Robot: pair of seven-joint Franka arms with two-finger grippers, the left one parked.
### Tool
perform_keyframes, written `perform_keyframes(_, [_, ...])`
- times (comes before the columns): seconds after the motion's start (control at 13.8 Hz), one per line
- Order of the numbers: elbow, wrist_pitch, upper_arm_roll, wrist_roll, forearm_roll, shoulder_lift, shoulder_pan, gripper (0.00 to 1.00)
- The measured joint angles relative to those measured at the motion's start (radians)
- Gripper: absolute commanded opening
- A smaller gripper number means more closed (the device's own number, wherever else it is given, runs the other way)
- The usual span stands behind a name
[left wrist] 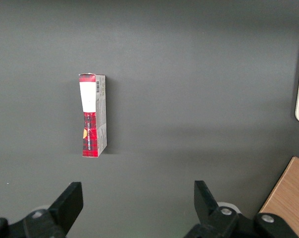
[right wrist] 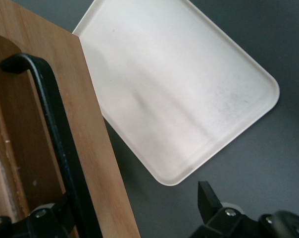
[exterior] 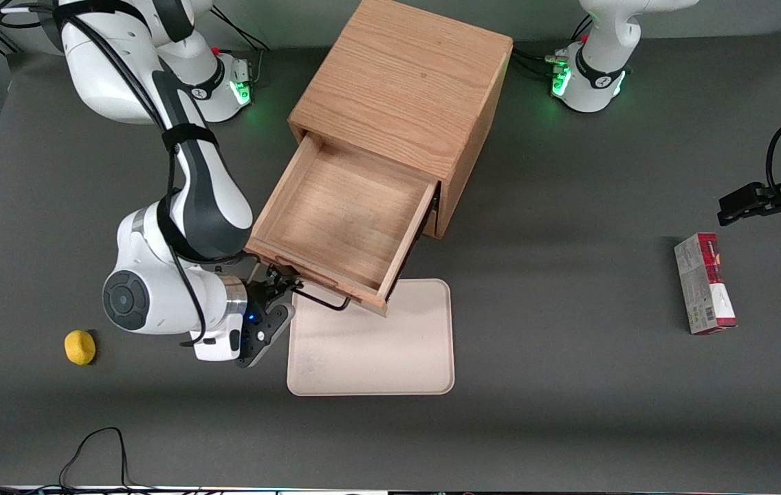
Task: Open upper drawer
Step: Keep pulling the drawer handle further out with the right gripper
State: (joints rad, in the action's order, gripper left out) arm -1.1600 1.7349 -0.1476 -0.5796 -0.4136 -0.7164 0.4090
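The light oak cabinet [exterior: 404, 89] stands in the middle of the table. Its upper drawer [exterior: 342, 213] is pulled far out toward the front camera and its wooden tray is empty. The thin black wire handle [exterior: 322, 299] runs along the drawer front. My right gripper [exterior: 280, 287] is at the working arm's end of that front, level with the handle. In the right wrist view the gripper [right wrist: 137, 201] is open. One finger [right wrist: 65, 210] is against the handle [right wrist: 55, 134] and its bar lies between the fingers. The bottom drawer is hidden.
A beige tray [exterior: 377, 344] lies on the table just under the drawer front; it also shows in the right wrist view [right wrist: 179, 94]. A yellow ball-like object [exterior: 80, 347] lies near the working arm. A red and white box [exterior: 705, 282] lies toward the parked arm's end.
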Motion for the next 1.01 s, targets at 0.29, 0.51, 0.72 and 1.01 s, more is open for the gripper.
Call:
perform_keyframes(0.29, [0.004,-0.001,0.000,-0.003,-0.001,-0.007,-0.007,1.00])
perform_keyframes(0.51, [0.012,-0.009,0.000,-0.003,-0.001,-0.010,-0.007,1.00])
perform_keyframes(0.72, [0.036,-0.041,0.004,-0.003,-0.018,-0.011,-0.008,1.00])
perform_keyframes(1.01, [0.088,-0.122,0.004,0.012,-0.044,-0.011,-0.008,1.00])
